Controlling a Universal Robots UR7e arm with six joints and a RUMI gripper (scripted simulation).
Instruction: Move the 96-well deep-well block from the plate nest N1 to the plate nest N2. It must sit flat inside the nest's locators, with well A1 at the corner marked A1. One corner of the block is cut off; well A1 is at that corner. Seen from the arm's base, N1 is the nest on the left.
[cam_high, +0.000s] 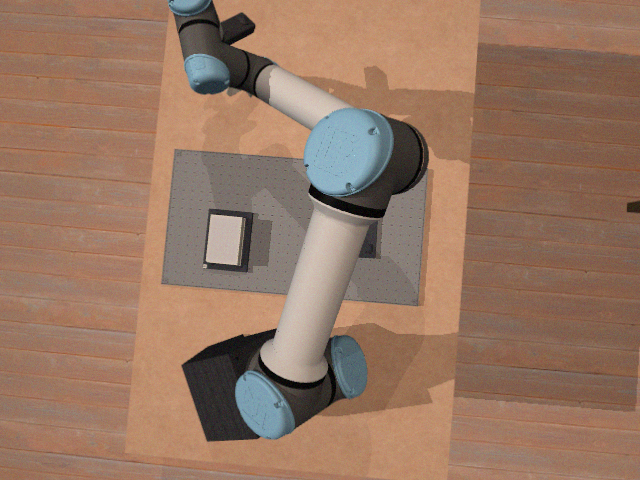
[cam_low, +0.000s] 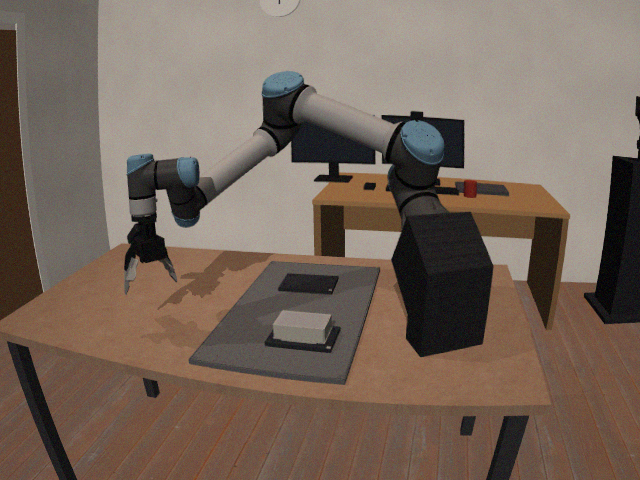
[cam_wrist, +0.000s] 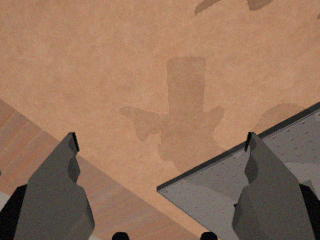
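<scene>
gripper (cam_low: 149, 273) spread wide, grasping nothing, left of frame above bare table (cam_low: 77, 320) | deep-well block (cam_low: 302, 326) seated in near nest (cam_low: 330, 343), lower centre | far nest (cam_low: 308, 283) vacant

You're looking down past two wide-spread grey fingers at the tan table (cam_wrist: 100, 65); the grey mat's (cam_wrist: 210, 195) corner is showing lower right, and the arm's shadow (cam_wrist: 182, 117) is lying between.

Table top (cam_low: 103, 310) matt wood; mat (cam_high: 206, 175) matt grey, perforated; arm link (cam_high: 315, 289) smooth satin; block (cam_low: 302, 326) matt off-white plastic.
</scene>
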